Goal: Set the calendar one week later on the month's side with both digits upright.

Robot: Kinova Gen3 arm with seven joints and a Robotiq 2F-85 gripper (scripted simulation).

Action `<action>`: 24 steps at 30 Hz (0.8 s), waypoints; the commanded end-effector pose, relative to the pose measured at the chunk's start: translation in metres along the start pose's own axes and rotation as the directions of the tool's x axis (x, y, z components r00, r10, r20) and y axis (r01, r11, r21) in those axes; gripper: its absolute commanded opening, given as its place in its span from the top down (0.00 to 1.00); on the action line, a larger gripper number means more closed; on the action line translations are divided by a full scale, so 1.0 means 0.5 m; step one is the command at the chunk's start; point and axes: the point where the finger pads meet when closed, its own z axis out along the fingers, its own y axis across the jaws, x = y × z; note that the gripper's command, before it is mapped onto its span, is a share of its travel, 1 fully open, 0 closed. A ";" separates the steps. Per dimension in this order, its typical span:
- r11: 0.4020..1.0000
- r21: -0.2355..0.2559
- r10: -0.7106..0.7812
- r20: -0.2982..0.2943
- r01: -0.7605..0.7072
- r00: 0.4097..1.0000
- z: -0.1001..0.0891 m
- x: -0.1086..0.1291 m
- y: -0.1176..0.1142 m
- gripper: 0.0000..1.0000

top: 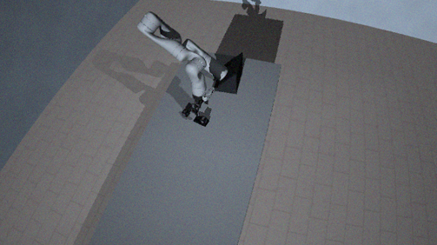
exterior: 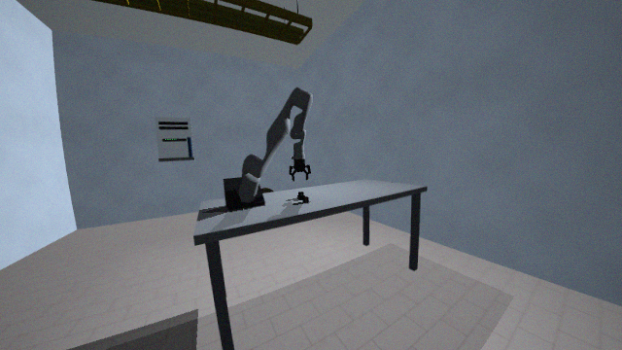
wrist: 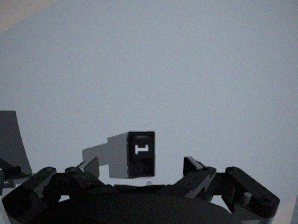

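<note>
The Kinova arm's gripper (exterior: 299, 171) hangs wide open and empty above the grey table (exterior: 369, 191), clear of a dark calendar cube (wrist: 140, 153) lying below it near the arm's base; its white marking reads as a sideways 1, and the tray cannot be made out.

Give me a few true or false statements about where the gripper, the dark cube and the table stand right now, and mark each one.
1. The gripper is open and holds nothing. True.
2. The gripper grips the dark cube. False: the cube stands on the table, apart from the fingers.
3. The gripper hangs above the table without touching it. True.
4. The cube's face toward the wrist camera bears a light mark. True.
5. The arm's base stands on the floor beside the table. False: it stands on the table top, near one end.
</note>
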 end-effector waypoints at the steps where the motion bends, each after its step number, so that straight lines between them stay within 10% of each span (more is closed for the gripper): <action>1: 1.000 -0.001 0.000 -0.001 0.000 1.000 -0.001 0.001 0.000 0.00; 24: 0.997 0.004 -0.078 0.000 0.078 0.997 0.001 -0.005 -0.002 0.00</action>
